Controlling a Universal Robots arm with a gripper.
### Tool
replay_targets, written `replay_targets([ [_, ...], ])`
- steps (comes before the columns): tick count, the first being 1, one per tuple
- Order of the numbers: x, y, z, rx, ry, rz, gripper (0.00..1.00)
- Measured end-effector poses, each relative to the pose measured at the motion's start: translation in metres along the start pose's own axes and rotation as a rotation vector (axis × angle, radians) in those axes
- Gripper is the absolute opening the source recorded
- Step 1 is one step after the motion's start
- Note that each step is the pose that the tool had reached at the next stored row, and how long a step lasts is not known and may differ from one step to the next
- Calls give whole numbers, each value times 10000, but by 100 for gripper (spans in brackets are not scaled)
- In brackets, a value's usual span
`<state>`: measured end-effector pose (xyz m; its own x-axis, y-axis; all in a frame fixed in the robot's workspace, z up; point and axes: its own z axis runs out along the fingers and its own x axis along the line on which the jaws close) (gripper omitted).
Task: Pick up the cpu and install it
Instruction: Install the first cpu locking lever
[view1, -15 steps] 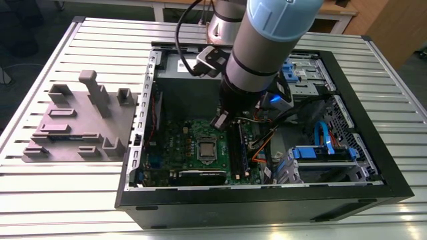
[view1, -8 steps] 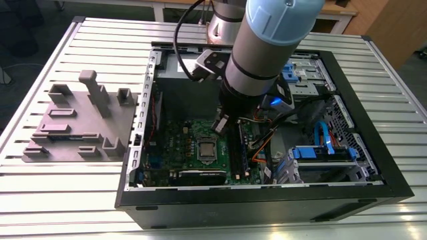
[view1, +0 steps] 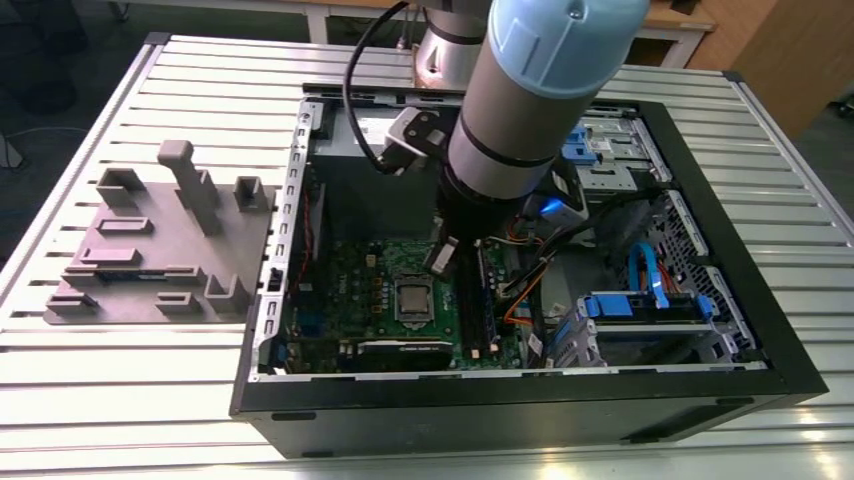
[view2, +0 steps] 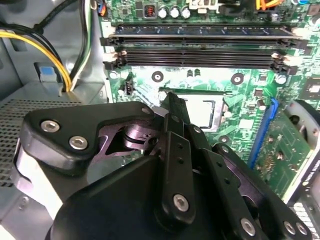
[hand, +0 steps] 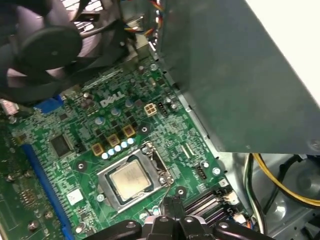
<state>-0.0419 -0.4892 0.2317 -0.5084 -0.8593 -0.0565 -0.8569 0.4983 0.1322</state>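
Open computer case (view1: 747, 330) lies on its side on the slatted metal table (view1: 134, 400); the arm (view1: 534, 100) reaches down into it over the green motherboard (hand: 75, 125). The cpu (hand: 131, 178) sits flat inside its square socket frame (hand: 102, 175) near the middle of the board, silver top up, with the grey power-supply box (hand: 240, 75) towards the case's far wall and the black memory sticks (view2: 200, 45) on the socket's other side. The gripper (view2: 172, 107) hangs just above the socket edge, fingers drawn together with nothing between them, clear of the chip. Handling judgement: the chip looks light, stiff and thin, its metal lid smooth and likely slippery; the underside contacts should be fragile, so any hold belongs on two opposite edges, kept level. Hard to make out: whether the chip is fully seated or the retaining lever latched. In the second wrist view the gripper body covers most of the socket; in the exterior view the arm hides the board's far part.
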Motion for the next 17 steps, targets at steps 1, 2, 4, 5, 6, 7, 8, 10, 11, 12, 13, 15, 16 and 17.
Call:
replay_targets([
  [1,13,-3,-1,2,2,-33,11],
  [2,26,-6,0,4,4,-67,11],
  [4,46,-16,10,1,16,-161,11],
  [5,52,-20,18,-4,25,-229,11],
  [6,54,-22,29,-10,35,-321,11],
  [7,56,-24,37,-16,53,-437,11],
  [8,58,-26,45,-22,70,-554,11],
  [10,73,-36,55,-29,86,-685,11],
  [11,86,-42,55,-29,88,-716,11],
  [12,98,-46,54,-30,91,-738,11],
  [13,110,-51,52,-31,94,-758,11],
  [15,124,-58,50,-32,97,-771,11],
  [16,129,-61,50,-31,99,-771,11],
  [17,136,-66,50,-31,100,-773,11],
])
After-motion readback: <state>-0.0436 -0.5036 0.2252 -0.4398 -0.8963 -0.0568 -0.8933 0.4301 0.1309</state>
